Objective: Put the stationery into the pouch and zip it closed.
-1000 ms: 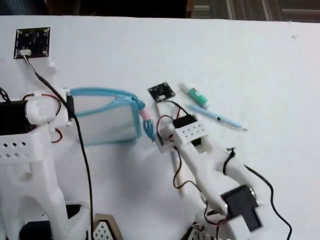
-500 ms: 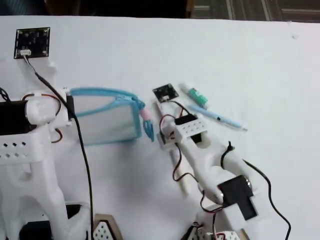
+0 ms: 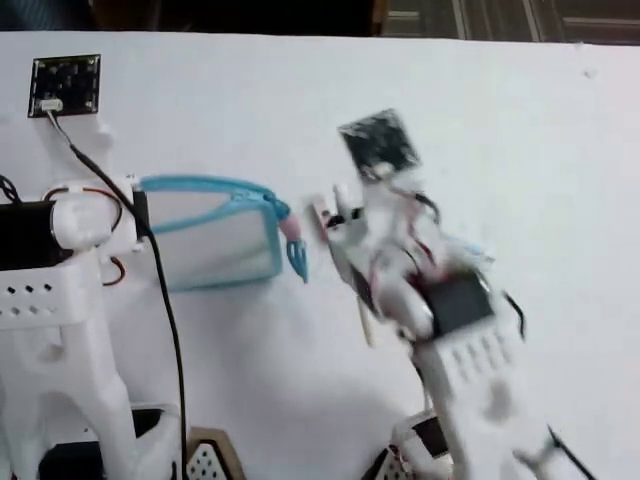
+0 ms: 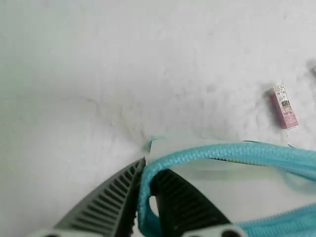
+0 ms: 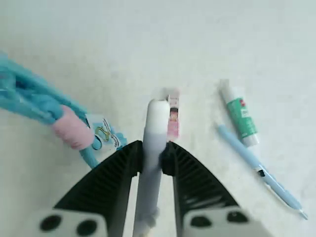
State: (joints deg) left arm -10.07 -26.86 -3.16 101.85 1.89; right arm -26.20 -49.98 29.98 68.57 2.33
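White bench carries the pouch, its teal zip edge pinched by the left gripper. Right gripper clenches 1 white stick. Pink eraser, glue stick and blue pen lie loose nearby. Seemingly nothing is packed yet; 4 items and zipping remain.

1 pouch, 2 pens, 1 glue stick, 1 eraser.
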